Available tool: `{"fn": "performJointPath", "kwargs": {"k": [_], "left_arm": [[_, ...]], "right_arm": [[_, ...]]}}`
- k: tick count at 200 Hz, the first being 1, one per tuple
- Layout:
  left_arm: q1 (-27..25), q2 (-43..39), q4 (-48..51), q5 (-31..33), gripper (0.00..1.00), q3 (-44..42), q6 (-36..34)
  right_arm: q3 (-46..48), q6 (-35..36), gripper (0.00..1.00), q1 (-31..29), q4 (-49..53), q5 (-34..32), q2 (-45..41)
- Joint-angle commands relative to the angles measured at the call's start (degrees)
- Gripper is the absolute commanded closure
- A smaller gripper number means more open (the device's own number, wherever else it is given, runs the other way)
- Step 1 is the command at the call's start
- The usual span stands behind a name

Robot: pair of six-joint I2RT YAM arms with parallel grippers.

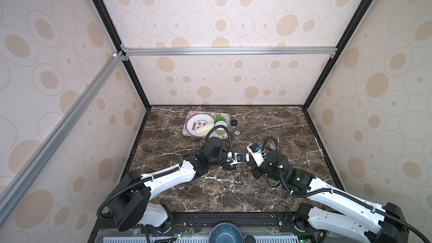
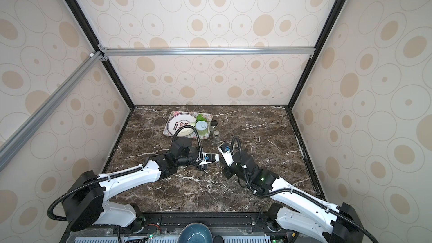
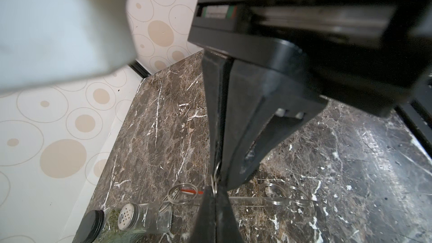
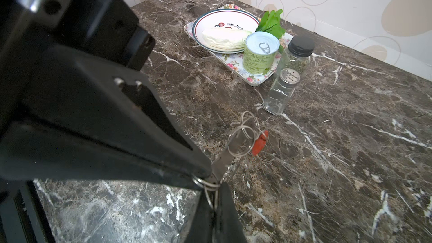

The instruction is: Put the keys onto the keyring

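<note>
Right tool fully closed on wire keyring, left tool closed on same keyring, tips meeting, silver key and red-orange key just beyond over surface, left arm and right arm stretched low toward centre.

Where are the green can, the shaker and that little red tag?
green can point(image 4: 259, 63), right wrist view, on its green label.
shaker point(image 4: 279, 97), right wrist view, on its glass body.
red tag point(image 4: 260, 145), right wrist view, on its middle.

Two jars, one can, one plate, one tray, perhaps three keyrings.
</note>
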State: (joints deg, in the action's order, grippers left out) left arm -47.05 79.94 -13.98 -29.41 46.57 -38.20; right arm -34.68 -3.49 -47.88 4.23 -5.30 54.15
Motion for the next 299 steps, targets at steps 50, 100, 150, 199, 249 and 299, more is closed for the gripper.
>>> {"fn": "performJointPath", "kwargs": {"k": [50,100,150,199,249,299], "left_arm": [[-0.55,-3.47,-6.92,0.95,1.00,-1.39,1.63],[-0.57,-6.12,-12.66,-2.57,1.00,-4.76,2.90],[-0.55,-3.30,-9.78,-1.03,1.00,-2.25,2.51],[-0.58,-3.15,-9.50,-0.05,0.77,-2.26,2.37],[-0.58,-2.85,-8.92,0.42,0.72,-2.19,1.99],[-0.59,-0.62,-4.27,-1.80,0.72,0.90,1.12]], "right_arm": [[0.55,-4.60,1.00,5.62,-3.23,5.67,2.05],[2.03,-7.33,1.00,11.01,-5.77,15.32,2.31],[3.09,-7.04,1.00,11.05,-6.70,15.69,-0.19],[3.20,-6.81,1.00,10.97,-6.51,15.76,-1.05],[3.28,-6.38,1.00,11.02,-6.16,15.76,-1.98],[3.39,-6.48,1.00,11.02,-6.16,15.67,-2.38]]}}
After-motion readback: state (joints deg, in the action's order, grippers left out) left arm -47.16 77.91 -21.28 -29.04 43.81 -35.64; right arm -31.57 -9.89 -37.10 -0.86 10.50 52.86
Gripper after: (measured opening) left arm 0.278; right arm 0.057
